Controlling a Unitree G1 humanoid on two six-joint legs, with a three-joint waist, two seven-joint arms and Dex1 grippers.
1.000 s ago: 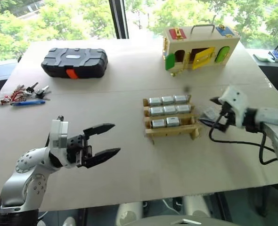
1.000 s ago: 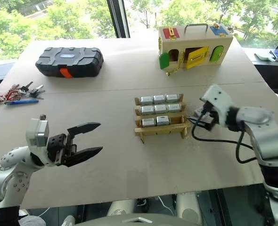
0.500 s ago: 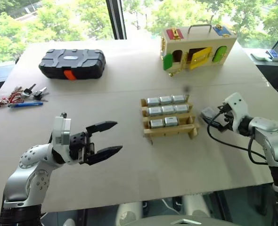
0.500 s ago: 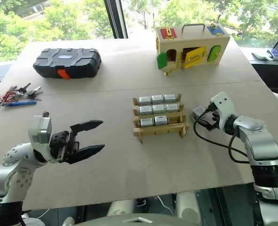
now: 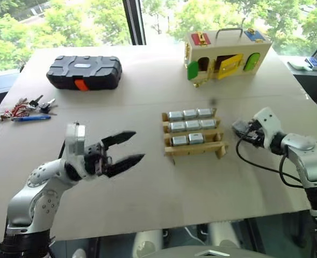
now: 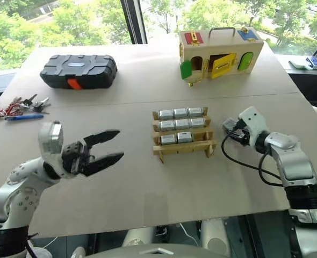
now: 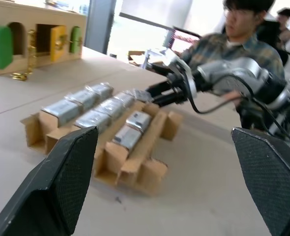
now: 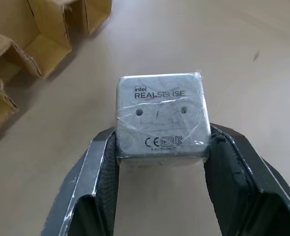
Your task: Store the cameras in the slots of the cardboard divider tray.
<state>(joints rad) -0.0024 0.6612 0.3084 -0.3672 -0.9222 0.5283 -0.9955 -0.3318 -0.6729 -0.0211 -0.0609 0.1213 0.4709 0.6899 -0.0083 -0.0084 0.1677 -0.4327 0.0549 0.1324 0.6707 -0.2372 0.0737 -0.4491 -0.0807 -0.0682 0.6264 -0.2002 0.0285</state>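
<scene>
Now right fingers (image 8: 159,196) around camera (image 8: 160,118)

The cameras (image 5: 189,126) are silver-grey, in a tan-brown cardboard divider tray (image 5: 195,148). At eleven o'clock from it lies a black ribbed case (image 5: 84,71) with an orange latch; at one o'clock, a pale wooden box (image 5: 227,52) with green and yellow doors.
</scene>
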